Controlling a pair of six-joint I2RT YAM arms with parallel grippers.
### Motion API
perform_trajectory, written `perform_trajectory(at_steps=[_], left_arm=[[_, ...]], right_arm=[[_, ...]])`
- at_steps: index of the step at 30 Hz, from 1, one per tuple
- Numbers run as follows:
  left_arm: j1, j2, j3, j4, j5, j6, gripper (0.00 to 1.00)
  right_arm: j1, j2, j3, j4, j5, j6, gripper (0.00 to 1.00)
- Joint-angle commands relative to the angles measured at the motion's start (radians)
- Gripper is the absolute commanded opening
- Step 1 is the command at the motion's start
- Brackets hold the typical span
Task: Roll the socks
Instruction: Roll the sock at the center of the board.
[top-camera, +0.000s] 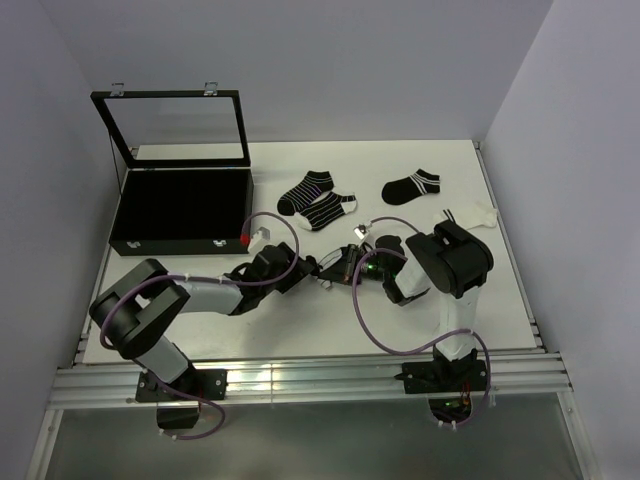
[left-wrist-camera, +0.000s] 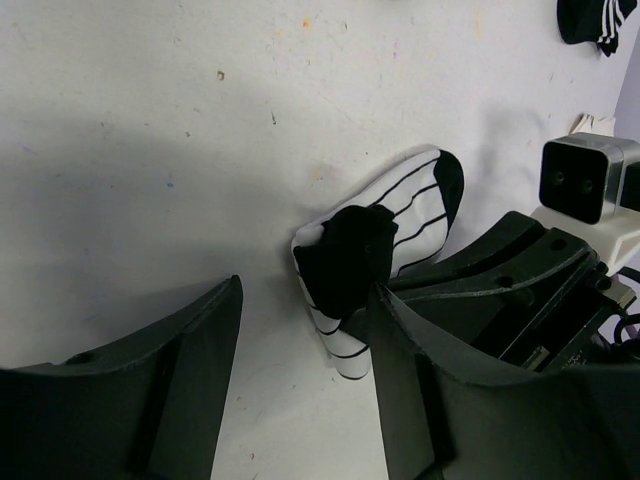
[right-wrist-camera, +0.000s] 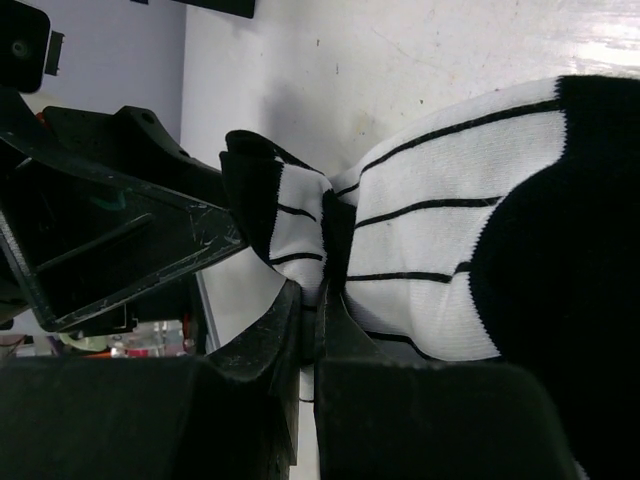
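Observation:
A white sock with thin black stripes and black toe and heel (left-wrist-camera: 415, 215) lies partly folded over on the white table, a black part (left-wrist-camera: 345, 258) bunched on top. My right gripper (right-wrist-camera: 320, 305) is shut on a fold of this sock (right-wrist-camera: 440, 230). My left gripper (left-wrist-camera: 305, 300) is open, its right finger (left-wrist-camera: 420, 380) beside the sock's lower end and its left finger (left-wrist-camera: 170, 390) apart from it. In the top view the left gripper (top-camera: 322, 270) and the right gripper (top-camera: 362, 266) meet nose to nose and mostly hide the sock.
Two black socks with white stripes (top-camera: 305, 190) (top-camera: 328, 210) lie overlapping behind the grippers, another black sock (top-camera: 412, 186) further right, and a white sock (top-camera: 470, 217) near the right arm. A black case with raised glass lid (top-camera: 180, 205) stands at the back left.

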Motion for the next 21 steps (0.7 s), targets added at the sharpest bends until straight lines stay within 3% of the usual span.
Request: perform_trajectory(at_steps=[1,21], left_arm=[[-0.008,0.034,0.018,0.028,-0.002,0.036,0.57],[-0.008,0.180,0.107,-0.075,0.022,0.042,0.36]], right_arm=[[-0.011,0.041,-0.015,-0.093,-0.002,-0.002,0.01],[-0.021,0.039,-0.001,-0.195,0.015,-0.037,0.07]])
